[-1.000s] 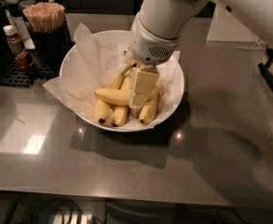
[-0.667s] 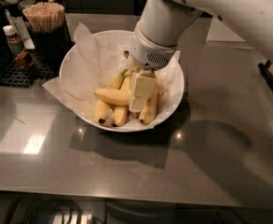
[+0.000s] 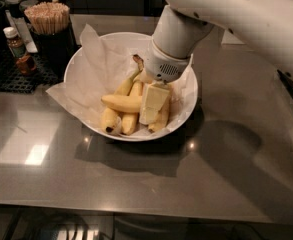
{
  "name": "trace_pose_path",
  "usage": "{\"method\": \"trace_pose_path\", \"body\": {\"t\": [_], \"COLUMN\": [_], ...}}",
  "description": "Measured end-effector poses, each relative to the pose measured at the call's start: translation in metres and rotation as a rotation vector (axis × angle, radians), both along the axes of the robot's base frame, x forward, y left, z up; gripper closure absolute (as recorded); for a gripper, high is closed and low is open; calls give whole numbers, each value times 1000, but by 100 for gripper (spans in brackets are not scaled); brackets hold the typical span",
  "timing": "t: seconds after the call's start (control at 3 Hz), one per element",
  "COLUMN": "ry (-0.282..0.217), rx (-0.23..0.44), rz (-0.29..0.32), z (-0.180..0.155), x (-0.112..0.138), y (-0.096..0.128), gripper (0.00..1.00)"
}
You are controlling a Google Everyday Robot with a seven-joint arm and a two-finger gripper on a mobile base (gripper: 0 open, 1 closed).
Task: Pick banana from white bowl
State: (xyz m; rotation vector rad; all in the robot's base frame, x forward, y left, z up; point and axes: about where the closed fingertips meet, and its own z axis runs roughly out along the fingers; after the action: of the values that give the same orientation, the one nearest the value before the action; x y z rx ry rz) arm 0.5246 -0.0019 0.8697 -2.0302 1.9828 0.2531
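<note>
The gripper [image 3: 153, 104] is down inside the white bowl [image 3: 194, 91], at the banana [image 3: 120, 103]; whether it is spread or closed on the fruit cannot be told. The banana lies crosswise on top of the bunch of slimmer bananas [image 3: 131, 121], over crinkled paper [image 3: 93, 59]. Judged light, firm but easily bruised, with smooth and somewhat slippery skin. Recommended hold: across the thick middle with moderate pressure, clear of the bunch beneath.

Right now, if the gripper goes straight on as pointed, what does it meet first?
Likely the banana lying crosswise in the white bowl: the gripper points down at it. Depth unclear; they may already touch.
</note>
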Motion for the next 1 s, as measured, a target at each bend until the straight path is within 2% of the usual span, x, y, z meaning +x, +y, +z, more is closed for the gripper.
{"method": "trace_pose_path", "body": {"t": [0.33,1.0], "ry": [3,-25], "rx": [5,14], "rz": [-7,-12], "z": [-1,7], "x": [-1,-7], "y": [0,0], "gripper": [42,88]}}
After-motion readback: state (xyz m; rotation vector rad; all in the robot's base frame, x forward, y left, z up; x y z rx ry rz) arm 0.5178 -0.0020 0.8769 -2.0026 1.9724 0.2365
